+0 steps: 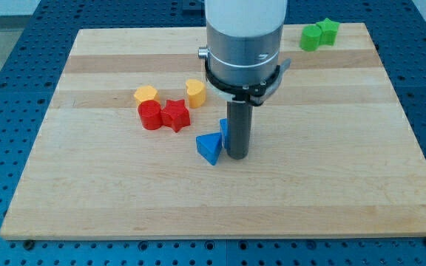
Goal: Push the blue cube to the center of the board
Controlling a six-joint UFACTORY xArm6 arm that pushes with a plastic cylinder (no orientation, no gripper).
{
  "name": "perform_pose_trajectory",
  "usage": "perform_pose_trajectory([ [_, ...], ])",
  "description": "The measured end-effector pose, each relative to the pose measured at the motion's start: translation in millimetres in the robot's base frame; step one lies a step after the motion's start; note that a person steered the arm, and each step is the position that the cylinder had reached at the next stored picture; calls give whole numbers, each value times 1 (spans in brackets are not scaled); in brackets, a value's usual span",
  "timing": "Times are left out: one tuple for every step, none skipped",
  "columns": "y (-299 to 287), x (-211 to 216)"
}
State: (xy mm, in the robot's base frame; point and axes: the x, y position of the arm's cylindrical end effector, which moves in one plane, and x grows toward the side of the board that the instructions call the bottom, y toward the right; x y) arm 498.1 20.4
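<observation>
The blue cube (224, 130) is mostly hidden behind my rod; only a sliver of it shows at the rod's left side, near the middle of the board (331, 177). My tip (236, 155) rests on the board, touching or nearly touching the cube's right side. A blue triangular block (209, 147) lies just to the left of my tip, against the cube's lower left.
A red cylinder (149, 115) and a red star block (175, 114) sit left of centre. A yellow block (146, 94) and a yellow heart block (194, 92) lie above them. Two green blocks (320, 33) sit at the view's top right.
</observation>
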Motion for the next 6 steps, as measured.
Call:
perform_pose_trajectory([
  [0, -16],
  [0, -28],
  [0, -29],
  [-6, -34],
  [-16, -45],
  [-19, -52],
])
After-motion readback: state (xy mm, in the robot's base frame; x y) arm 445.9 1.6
